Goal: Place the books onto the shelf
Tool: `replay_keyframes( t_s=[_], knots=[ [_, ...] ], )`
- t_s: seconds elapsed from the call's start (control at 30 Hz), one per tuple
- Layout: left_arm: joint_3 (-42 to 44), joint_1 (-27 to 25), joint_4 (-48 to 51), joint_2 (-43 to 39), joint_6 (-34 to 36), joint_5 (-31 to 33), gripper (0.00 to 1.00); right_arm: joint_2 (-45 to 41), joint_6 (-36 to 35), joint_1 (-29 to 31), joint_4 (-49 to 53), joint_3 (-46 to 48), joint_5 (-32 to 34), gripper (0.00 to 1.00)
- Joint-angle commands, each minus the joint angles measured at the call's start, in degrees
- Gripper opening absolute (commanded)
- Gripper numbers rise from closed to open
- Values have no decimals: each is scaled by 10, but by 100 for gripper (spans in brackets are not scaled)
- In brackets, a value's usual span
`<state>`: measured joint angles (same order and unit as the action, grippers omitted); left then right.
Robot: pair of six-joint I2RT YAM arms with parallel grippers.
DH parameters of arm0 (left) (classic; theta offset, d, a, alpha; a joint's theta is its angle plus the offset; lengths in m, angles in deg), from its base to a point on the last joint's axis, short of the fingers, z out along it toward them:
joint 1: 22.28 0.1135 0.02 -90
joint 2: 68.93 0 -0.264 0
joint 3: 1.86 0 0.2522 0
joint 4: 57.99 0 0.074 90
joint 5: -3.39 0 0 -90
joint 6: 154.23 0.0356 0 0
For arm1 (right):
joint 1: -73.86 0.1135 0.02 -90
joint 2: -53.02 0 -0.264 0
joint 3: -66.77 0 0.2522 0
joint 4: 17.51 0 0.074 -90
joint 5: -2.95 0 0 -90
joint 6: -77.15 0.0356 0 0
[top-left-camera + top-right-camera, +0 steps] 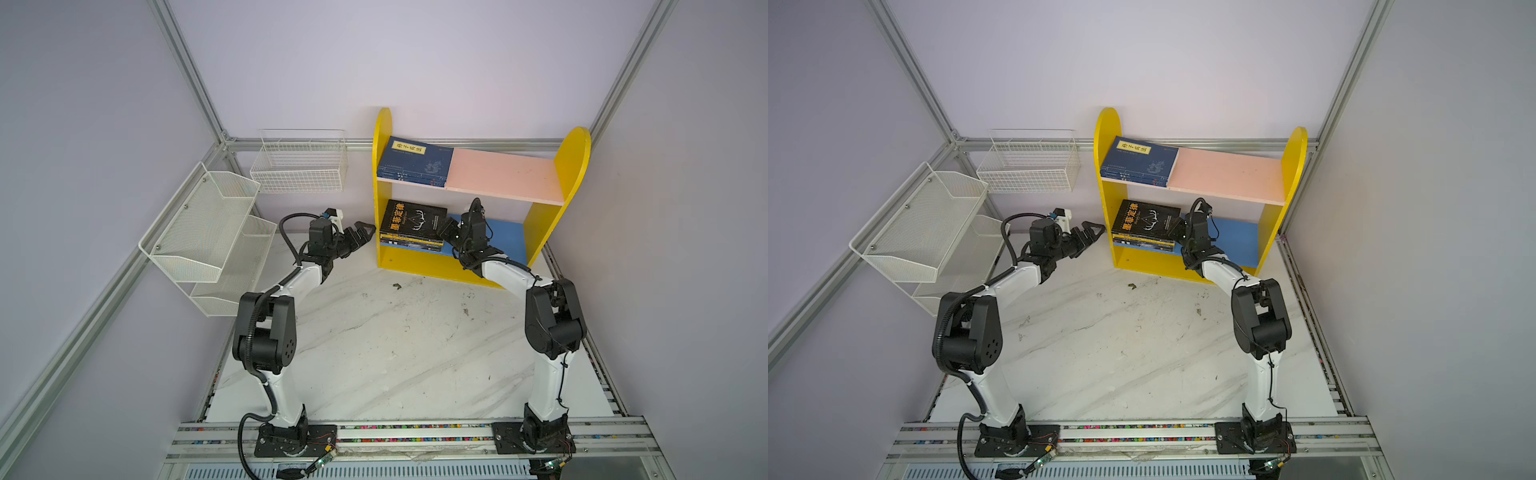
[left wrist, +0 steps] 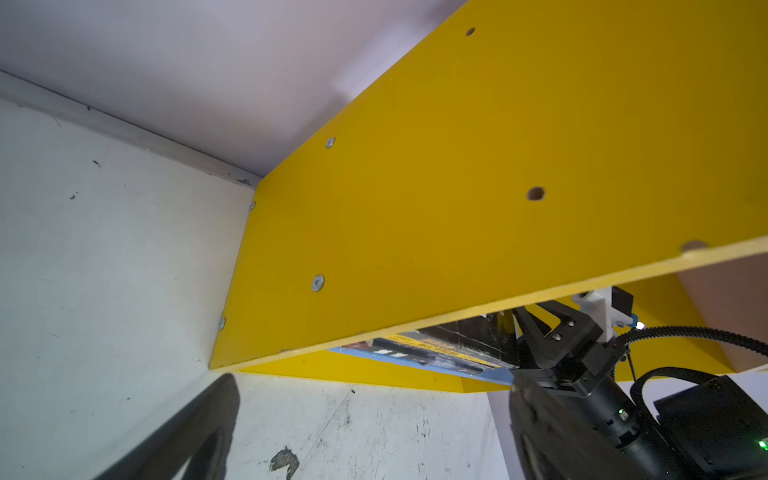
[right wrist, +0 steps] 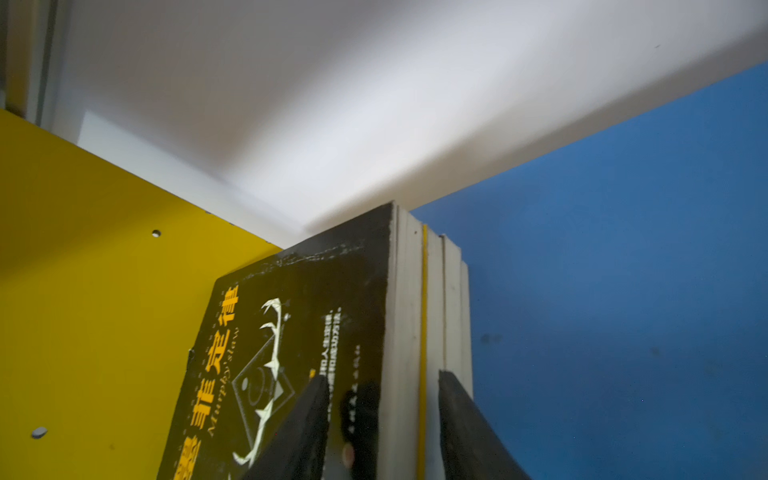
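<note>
well, right pincer (image 3: 381, 376) straddles the black-topped book stack (image 3: 291, 332), grip unclear; left pincer (image 1: 365, 235) gapes apart. backing out pinched could drag it off the blue board (image 3: 623, 249).

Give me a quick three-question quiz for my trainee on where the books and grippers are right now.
1. True or false: a book lies on the table.
2. The black stack lies on: A) pink board, B) blue board, C) wire basket.
3. Which gripper is outside the shelf, beside its side panel, with its jaws wide apart?

Key: 1. False, the books in view are all on the shelf. 2. B. 3. The left gripper.
</note>
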<state>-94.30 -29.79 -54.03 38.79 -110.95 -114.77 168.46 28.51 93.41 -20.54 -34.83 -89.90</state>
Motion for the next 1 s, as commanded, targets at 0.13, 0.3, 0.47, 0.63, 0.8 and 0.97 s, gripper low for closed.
replay_keyframes(
  t_s=[0.13,0.3,0.47,0.63,0.8,0.97],
  knots=[
    [-51,4,-34,1,-1,-13,100,33,55,20,-64,-2,-56,45],
    [-48,4,-42,1,-7,-12,100,36,69,28,-78,-3,-55,51],
    [-41,10,-41,-8,-1,-8,100,1,43,20,-46,-6,-11,69],
    [-24,25,16,-46,52,-8,100,-81,5,5,-14,42,54,80],
    [23,40,141,-125,151,34,100,-167,-88,6,90,103,57,92],
    [147,48,189,-242,206,210,100,-271,-130,15,125,241,80,97]
  ],
)
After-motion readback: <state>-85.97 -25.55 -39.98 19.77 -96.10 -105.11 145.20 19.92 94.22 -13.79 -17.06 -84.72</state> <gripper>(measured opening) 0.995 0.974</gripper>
